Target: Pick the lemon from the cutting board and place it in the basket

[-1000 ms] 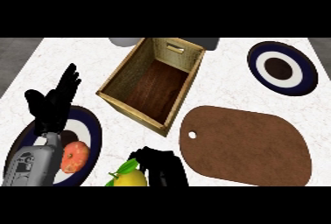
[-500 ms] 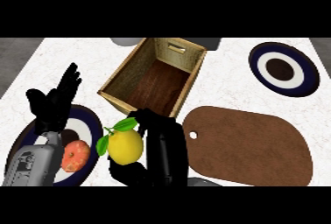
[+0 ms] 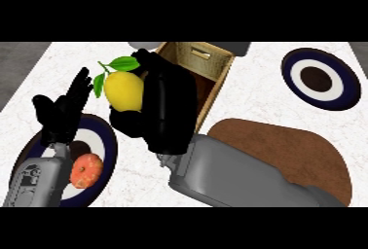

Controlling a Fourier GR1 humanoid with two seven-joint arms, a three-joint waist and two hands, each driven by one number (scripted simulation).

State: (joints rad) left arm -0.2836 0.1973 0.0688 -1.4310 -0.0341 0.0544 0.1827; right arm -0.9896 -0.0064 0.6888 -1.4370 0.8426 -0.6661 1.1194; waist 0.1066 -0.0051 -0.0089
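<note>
Lemon held beside the basket

Your right hand (image 3: 169, 104) grips the lemon (image 3: 123, 91), raised beside the basket (image 3: 215, 73); left hand (image 3: 63, 113) rests open. It's probably light, firm, waxy: hold its middle.

Orange fruit (image 3: 87, 170) on near-left plate (image 3: 106, 141); second plate (image 3: 321, 79) far right.

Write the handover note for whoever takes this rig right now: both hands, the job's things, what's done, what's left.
Right hand: shut on the yellow lemon with green leaves, held up beside the open wooden basket, on its left side.
Left hand: open, fingers up, resting at the view's left over the round blue and white plate that carries an orange fruit.
Brown oval cutting board: nothing shows on its visible part.
Done: lemon off the board and in hand.
Left: carry it over the basket's opening and release it inside.
</note>
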